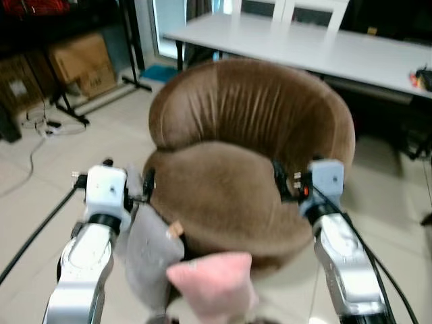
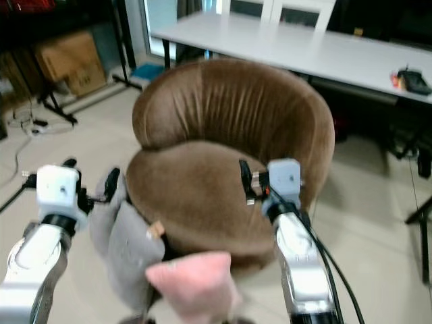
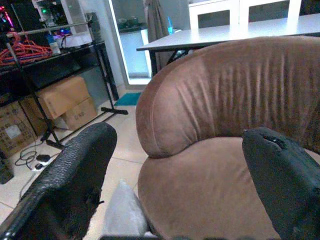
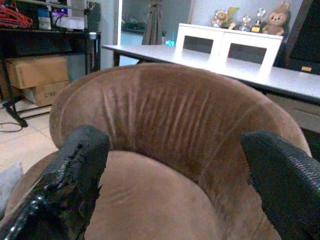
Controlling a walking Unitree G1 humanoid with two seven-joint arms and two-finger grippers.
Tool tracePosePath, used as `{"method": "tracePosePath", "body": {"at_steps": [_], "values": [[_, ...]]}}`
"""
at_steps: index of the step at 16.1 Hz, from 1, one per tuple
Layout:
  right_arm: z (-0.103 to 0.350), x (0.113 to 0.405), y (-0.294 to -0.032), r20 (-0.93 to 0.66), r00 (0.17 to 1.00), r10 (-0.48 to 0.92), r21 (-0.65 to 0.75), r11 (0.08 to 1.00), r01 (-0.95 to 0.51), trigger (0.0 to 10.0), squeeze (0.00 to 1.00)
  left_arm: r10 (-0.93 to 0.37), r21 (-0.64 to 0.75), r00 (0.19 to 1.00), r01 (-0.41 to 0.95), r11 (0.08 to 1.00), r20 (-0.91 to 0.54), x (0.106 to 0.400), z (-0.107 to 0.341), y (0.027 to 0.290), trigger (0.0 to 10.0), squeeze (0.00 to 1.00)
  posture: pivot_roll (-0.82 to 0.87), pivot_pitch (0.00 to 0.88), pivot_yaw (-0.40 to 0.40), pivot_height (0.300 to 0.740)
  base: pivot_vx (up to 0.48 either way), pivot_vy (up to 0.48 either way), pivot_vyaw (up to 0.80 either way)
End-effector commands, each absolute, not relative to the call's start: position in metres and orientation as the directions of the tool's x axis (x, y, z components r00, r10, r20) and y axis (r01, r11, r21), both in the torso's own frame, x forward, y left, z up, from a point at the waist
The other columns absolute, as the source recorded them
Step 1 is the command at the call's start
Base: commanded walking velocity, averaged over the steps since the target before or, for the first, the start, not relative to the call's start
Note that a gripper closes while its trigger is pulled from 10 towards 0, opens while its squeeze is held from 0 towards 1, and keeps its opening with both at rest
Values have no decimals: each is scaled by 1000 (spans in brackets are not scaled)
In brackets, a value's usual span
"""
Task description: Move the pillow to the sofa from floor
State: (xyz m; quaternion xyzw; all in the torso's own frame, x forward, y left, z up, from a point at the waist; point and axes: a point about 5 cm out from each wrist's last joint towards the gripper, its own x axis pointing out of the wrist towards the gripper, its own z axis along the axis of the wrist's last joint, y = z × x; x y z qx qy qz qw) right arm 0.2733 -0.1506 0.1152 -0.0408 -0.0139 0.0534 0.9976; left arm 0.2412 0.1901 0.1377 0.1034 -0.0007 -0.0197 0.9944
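A round brown sofa chair (image 1: 243, 155) stands right in front of me. A grey pillow (image 1: 150, 251) with a pink one beside it (image 1: 212, 280) leans against the sofa's front left edge, low in the view. My left gripper (image 1: 131, 179) is open at the seat's left edge, just above the grey pillow (image 3: 122, 216). Whether it touches the pillow I cannot tell. My right gripper (image 1: 285, 181) is open at the seat's right side, its fingers (image 4: 75, 165) spread before the backrest (image 4: 165, 110) with nothing between them.
A long white table (image 1: 304, 44) stands behind the sofa. Cardboard boxes (image 1: 81, 64) sit under a black rack at the far left, with cables (image 1: 40, 128) on the tiled floor. Black cables run along both arms.
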Motion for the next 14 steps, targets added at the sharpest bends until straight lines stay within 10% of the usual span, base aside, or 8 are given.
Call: {"method": "tracePosePath", "body": {"at_steps": [1,14], "values": [[113,274,-151,11,994,109,-77,991,-108,10000,0,-43,219,999,44,975,-7,241,136,190,10000,0,-59,0,-17,641,0,0,0],[105,272,-148,-67,986,155,-23,987,-157,10000,0,-57,186,998,53,981,15,234,136,188,10000,0,-53,0,-32,627,68,0,0]]}}
